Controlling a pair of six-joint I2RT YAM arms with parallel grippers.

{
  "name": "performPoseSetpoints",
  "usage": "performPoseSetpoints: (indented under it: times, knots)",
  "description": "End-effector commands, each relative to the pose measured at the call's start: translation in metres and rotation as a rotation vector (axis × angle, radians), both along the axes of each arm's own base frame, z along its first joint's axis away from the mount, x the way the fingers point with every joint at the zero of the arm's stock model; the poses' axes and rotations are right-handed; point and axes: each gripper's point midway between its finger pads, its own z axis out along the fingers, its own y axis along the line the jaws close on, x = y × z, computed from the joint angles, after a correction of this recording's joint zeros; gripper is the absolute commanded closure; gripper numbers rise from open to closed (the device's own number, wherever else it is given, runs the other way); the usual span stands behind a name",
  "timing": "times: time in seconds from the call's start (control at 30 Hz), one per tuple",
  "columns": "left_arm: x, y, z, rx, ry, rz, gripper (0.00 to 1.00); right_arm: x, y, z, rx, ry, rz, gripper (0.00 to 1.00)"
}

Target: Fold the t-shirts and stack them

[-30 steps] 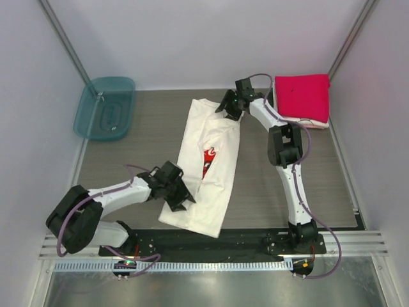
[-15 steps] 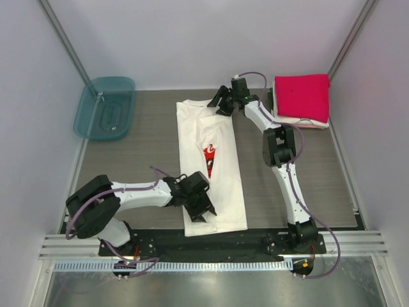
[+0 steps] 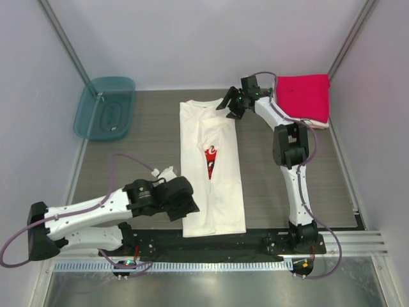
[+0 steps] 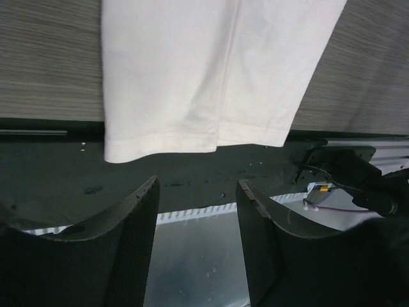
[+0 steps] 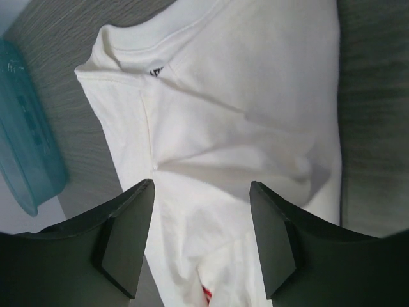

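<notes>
The grey wood-grain table (image 3: 128, 160) sits between pale walls; the white tee (image 3: 211, 167) lies lengthwise at its middle, folded into a long strip, print up, its hem over the black base plate (image 3: 255, 238). The left gripper (image 3: 184, 206), half a second ago on the white tee's near hem, has drawn back to just left of that hem; its fingers (image 4: 137, 217) stand apart, holding nothing. The right gripper (image 3: 231, 105) is still at the white tee's far right corner, fingers apart and empty over the cloth. The red tee (image 3: 303, 94) rests on pale folded ones (image 3: 310, 123), well right of the white tee; the tub (image 3: 105, 107) sits well left.
</notes>
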Motion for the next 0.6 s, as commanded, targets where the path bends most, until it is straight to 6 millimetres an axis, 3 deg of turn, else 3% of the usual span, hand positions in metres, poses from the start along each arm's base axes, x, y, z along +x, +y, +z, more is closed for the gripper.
performPoseSetpoints:
  times: [0.0, 0.03, 0.07, 0.1, 0.13, 0.17, 0.2, 0.23, 0.27, 0.3, 0.33, 0.37, 0.4, 0.43, 0.5, 0.57]
  knots:
    - [0.002, 0.037, -0.012, 0.077, -0.058, 0.035, 0.47, -0.033, -0.017, 0.139, 0.019, -0.185, 0.024, 0.33]
    - [-0.001, 0.042, -0.013, 0.058, -0.063, 0.042, 0.47, -0.056, -0.030, 0.109, -0.037, -0.107, 0.001, 0.33]
    - [-0.002, 0.045, -0.015, 0.051, -0.065, 0.051, 0.47, -0.074, -0.037, 0.108, -0.067, -0.093, -0.005, 0.33]
    - [-0.001, 0.047, -0.017, 0.046, -0.075, 0.058, 0.47, -0.099, -0.047, 0.140, -0.076, -0.141, -0.024, 0.33]
    - [-0.001, 0.050, -0.019, 0.044, -0.077, 0.064, 0.47, -0.119, -0.055, 0.134, -0.111, -0.125, -0.040, 0.33]
    - [-0.002, 0.055, -0.026, 0.050, -0.076, 0.069, 0.47, -0.153, -0.074, 0.090, -0.202, -0.026, -0.079, 0.33]
    - [-0.002, 0.055, -0.029, 0.046, -0.078, 0.070, 0.47, -0.184, -0.077, 0.109, -0.225, -0.060, -0.090, 0.33]
    - [-0.003, 0.056, -0.032, 0.047, -0.077, 0.068, 0.47, -0.223, -0.086, 0.069, -0.280, 0.036, -0.084, 0.33]
    - [-0.004, 0.057, -0.037, 0.057, -0.072, 0.063, 0.47, -0.243, -0.091, 0.061, -0.309, 0.048, -0.092, 0.33]
    - [-0.004, 0.056, -0.039, 0.061, -0.073, 0.055, 0.47, -0.273, -0.085, 0.069, -0.285, 0.045, -0.085, 0.33]
    - [-0.005, 0.055, -0.040, 0.061, -0.074, 0.045, 0.47, -0.311, -0.092, 0.035, -0.310, 0.135, -0.068, 0.33]
    - [-0.005, 0.055, -0.042, 0.068, -0.074, 0.037, 0.47, -0.333, -0.089, 0.027, -0.297, 0.164, -0.061, 0.34]
    - [-0.007, 0.057, -0.049, 0.085, -0.067, 0.033, 0.47, -0.351, -0.086, 0.033, -0.235, 0.156, -0.091, 0.34]
    - [-0.007, 0.056, -0.051, 0.081, -0.066, 0.036, 0.47, -0.387, -0.083, 0.007, -0.241, 0.221, -0.052, 0.35]
    - [-0.011, 0.058, -0.065, 0.091, -0.050, 0.034, 0.47, -0.412, -0.077, 0.010, -0.166, 0.219, -0.083, 0.36]
    - [-0.014, 0.059, -0.073, 0.090, -0.038, 0.046, 0.47, -0.442, -0.073, -0.001, -0.180, 0.238, -0.031, 0.37]
